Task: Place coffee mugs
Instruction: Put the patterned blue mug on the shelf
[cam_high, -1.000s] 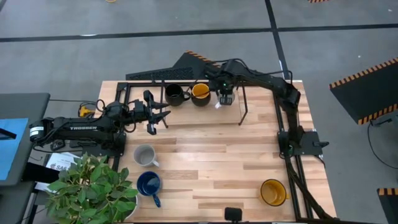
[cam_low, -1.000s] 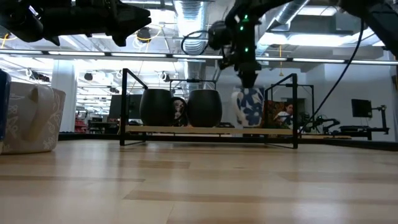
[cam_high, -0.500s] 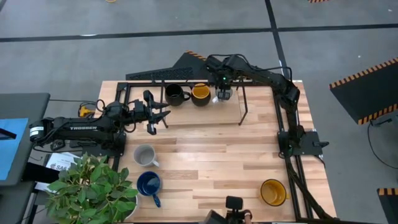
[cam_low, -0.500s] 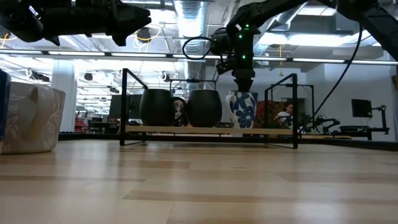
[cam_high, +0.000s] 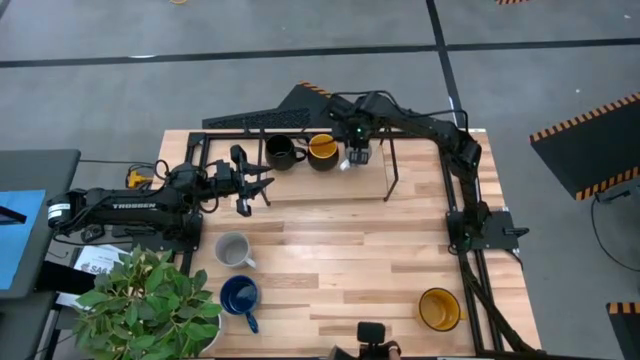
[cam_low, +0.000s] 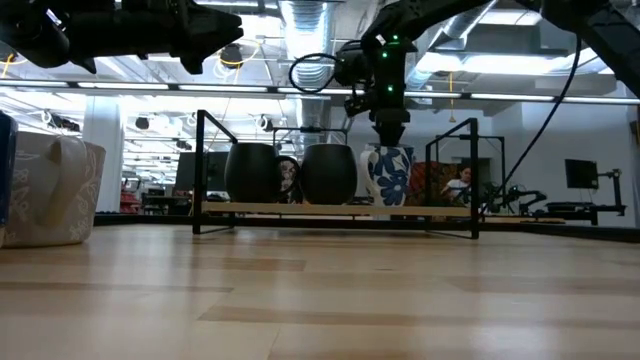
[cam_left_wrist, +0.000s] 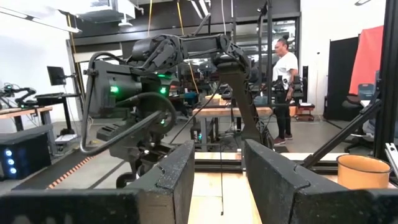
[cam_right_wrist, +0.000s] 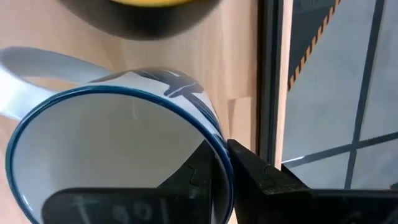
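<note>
A white mug with blue flowers (cam_low: 388, 178) stands on the shelf of a black-framed rack (cam_low: 335, 209) at the table's far edge. It is next to a yellow-orange mug (cam_high: 322, 150) and a black mug (cam_high: 282, 152). My right gripper (cam_high: 358, 152) is above it, shut on its rim. A grey mug (cam_high: 233, 248), a dark blue mug (cam_high: 240, 296) and a second yellow-orange mug (cam_high: 440, 308) sit on the table. My left gripper (cam_high: 255, 185) hovers open left of the rack. My right gripper pinches the white mug's rim (cam_right_wrist: 214, 140) on the side away from its handle, one finger (cam_right_wrist: 198, 169) inside the mug and the other (cam_right_wrist: 256, 175) outside. The fingers come from above, pointing down. The mug is upright, its base on the rack's shelf.
A potted plant (cam_high: 150, 300) fills the near left corner beside the blue mug. The rack's thin posts (cam_high: 390, 175) stand right of the white mug. Bare wood lies across the table's middle (cam_high: 350, 250). People stand in the room beyond the table.
My right gripper carried the white mug a little toward the table's left, closer to the yellow-orange mug, and lowered it onto the rack's shelf, keeping its hold.
</note>
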